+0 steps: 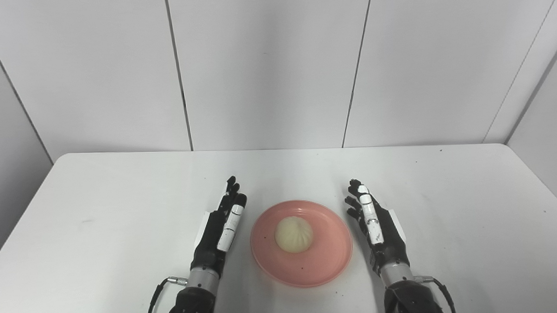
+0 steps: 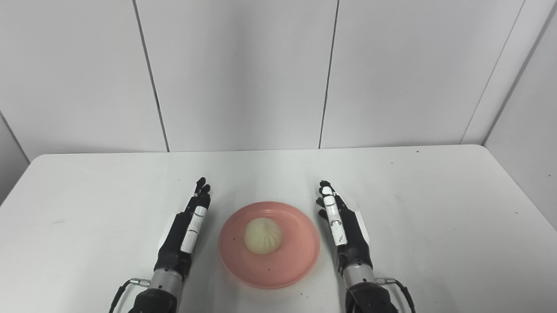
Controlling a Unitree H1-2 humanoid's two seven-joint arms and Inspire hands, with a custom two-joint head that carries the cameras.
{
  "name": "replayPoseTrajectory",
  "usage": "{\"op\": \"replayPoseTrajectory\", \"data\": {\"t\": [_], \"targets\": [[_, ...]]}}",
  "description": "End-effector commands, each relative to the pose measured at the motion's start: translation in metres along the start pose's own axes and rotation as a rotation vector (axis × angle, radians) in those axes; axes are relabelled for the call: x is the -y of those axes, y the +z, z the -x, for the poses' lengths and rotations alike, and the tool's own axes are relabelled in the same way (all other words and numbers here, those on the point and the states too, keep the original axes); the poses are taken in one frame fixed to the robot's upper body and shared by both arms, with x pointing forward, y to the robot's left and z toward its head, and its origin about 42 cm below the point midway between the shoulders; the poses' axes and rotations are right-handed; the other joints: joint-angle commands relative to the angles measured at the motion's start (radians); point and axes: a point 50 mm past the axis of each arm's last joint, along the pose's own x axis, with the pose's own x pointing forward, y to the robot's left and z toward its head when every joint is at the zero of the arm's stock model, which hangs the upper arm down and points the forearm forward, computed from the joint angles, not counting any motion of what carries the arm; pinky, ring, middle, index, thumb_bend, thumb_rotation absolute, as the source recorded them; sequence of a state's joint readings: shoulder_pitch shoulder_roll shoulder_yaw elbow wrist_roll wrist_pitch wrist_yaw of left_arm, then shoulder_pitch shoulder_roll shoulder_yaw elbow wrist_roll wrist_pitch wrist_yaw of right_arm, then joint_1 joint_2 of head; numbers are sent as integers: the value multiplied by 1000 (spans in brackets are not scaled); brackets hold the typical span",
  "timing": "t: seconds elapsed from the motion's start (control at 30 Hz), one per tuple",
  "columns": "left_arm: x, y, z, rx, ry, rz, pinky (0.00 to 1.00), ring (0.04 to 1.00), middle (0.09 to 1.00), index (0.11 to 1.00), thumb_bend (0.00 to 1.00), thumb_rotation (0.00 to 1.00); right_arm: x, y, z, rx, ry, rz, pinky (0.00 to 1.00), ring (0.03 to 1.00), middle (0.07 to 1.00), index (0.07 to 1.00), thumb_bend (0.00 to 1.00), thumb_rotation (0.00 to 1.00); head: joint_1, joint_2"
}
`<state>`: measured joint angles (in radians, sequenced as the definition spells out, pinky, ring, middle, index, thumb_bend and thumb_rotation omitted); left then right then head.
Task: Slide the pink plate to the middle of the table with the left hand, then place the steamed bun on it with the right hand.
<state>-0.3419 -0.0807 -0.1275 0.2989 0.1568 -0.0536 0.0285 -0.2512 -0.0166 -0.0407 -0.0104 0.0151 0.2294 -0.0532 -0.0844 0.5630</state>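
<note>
A pink plate lies on the white table, near the front at mid-width. A pale steamed bun sits on the plate, slightly left of its centre. My left hand rests just left of the plate, fingers straight and pointing away from me, open and empty. My right hand rests just right of the plate, fingers straight, open and empty. Neither hand touches the plate. Both hands also show in the right eye view, left and right, beside the plate.
White wall panels stand behind the table's far edge. Small dark specks dot the tabletop. A cable runs from each wrist at the bottom edge.
</note>
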Motion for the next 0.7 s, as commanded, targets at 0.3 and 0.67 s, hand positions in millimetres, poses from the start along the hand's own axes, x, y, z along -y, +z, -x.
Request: {"op": "replayPoseTrajectory", "data": {"t": [0.3,0.67], "targets": [[5,11,-5,25,-23,-3,1000,996,1000,1000,692,1000,-3,8,-2,22,20,-2,897,897,921,900,668,1000,1,0],[6,11,-5,20,-35,27,1000,999,1000,1000,688,1000,-3,7,-2,21,23,-6,895,897,922,896,673,1000,1,1]]}}
